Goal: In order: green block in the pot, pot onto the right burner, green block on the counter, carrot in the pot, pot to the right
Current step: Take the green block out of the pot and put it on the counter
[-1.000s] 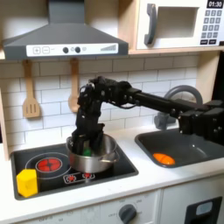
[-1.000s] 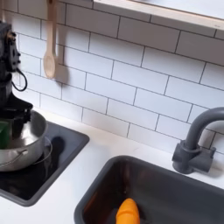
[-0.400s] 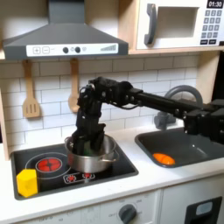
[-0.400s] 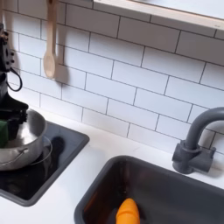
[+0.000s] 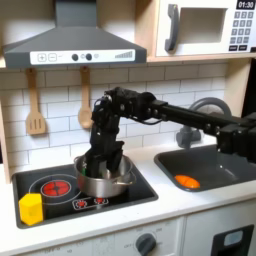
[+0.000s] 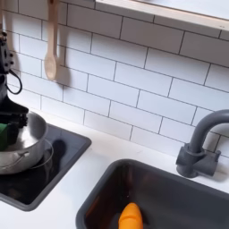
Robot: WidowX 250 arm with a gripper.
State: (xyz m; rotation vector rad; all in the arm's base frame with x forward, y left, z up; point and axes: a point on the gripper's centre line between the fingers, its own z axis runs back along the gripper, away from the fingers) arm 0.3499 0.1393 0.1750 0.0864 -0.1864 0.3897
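Second exterior view first: the green block (image 6: pixel 4 135) shows at the far left edge, down inside the tilted rim of the pot (image 6: pixel 27 143), right by the dark tip of the gripper (image 6: pixel 7 121). The claw is open, not closed on the block, though hard to see; the fingers are cut off by the frame edge there.

From where the first exterior view looks on, the pot (image 5: pixel 105 178) sits on the black stovetop (image 5: pixel 140 190), on the burner to the first exterior view's right of the glowing red one (image 5: pixel 55 187), with the arm (image 5: pixel 150 108) reaching down into it. A yellow block (image 5: pixel 31 208) stands at the front corner of the stovetop.

The carrot (image 6: pixel 131 217) lies in the sink (image 6: pixel 179 192), below the curved faucet (image 6: pixel 199 143), well apart from the pot. The counter (image 6: pixel 80 183) between stove and sink is bare.

My judgement: block in and pot on the burner look done. Positioning the open gripper around the block, to lift it out onto the counter, seems to be the step in hand. The carrot transfer and the last slide remain.
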